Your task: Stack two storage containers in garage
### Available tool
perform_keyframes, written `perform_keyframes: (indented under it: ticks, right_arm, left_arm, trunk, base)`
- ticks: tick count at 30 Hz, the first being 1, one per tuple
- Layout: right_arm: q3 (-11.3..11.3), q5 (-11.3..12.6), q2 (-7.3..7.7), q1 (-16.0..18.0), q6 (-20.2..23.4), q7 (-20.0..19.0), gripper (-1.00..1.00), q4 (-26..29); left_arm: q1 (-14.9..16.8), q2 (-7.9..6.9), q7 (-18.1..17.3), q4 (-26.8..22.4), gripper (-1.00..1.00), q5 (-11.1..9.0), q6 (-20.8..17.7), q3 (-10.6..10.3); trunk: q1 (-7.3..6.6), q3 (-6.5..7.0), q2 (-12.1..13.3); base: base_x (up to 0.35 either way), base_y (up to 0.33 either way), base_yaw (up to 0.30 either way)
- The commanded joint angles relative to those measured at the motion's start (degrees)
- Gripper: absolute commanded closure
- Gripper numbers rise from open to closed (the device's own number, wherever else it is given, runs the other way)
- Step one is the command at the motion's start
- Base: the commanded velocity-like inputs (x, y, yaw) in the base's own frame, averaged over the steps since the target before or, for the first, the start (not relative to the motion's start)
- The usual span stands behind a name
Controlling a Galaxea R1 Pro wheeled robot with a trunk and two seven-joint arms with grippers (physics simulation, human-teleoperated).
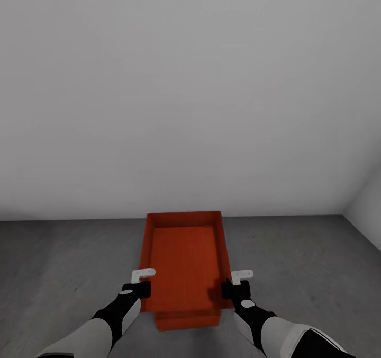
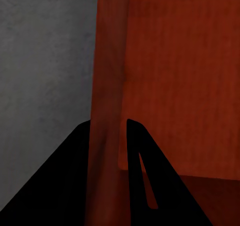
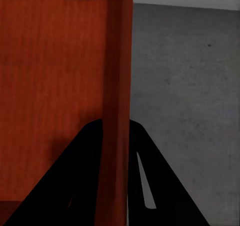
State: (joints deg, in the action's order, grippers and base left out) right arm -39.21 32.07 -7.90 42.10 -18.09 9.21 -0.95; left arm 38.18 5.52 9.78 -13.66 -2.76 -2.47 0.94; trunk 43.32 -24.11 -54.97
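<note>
An orange-red open-top storage container (image 1: 185, 257) hangs in front of me over the dark grey garage floor (image 1: 63, 262). My left gripper (image 1: 142, 290) is shut on its left side wall, and my right gripper (image 1: 233, 290) is shut on its right side wall. In the left wrist view the wall (image 2: 106, 85) runs between the black fingers (image 2: 135, 151) of the left gripper (image 2: 109, 131). The right wrist view has the wall (image 3: 119, 60) pinched in the right gripper (image 3: 116, 125). A second container (image 1: 186, 321) pokes out beneath the near end of the held one; whether they touch I cannot tell.
A plain white wall (image 1: 190, 93) rises just beyond the containers. Another white wall (image 1: 368, 204) meets it in a corner at the right. Grey concrete stretches to both sides of the containers.
</note>
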Motion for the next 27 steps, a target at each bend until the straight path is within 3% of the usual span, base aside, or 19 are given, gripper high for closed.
perform_keyframes:
  ticks: [1,12,27]
  right_arm:
    - [2.27,-0.25,-0.01,0.0,0.08,0.11,1.0,-0.08]
    - [2.28,-0.25,-0.01,0.0,0.08,0.11,1.0,-0.08]
    - [2.29,-0.25,0.05,0.0,0.16,0.11,1.0,-0.09]
  left_arm:
    - [0.06,-1.92,0.42,-0.37,1.0,0.3,0.19,1.7]
    - [0.06,-1.92,0.42,-0.32,1.0,0.3,0.19,1.7]
    - [0.06,-1.92,0.42,-0.32,1.0,0.3,0.19,1.7]
  trunk:
    - [0.03,-0.06,-0.04]
    - [0.03,-0.15,-0.04]
    - [0.03,-1.42,-0.04]
  base:
    - [0.302,0.0,0.0]
    - [0.275,0.0,0.0]
    - [0.019,0.0,0.0]
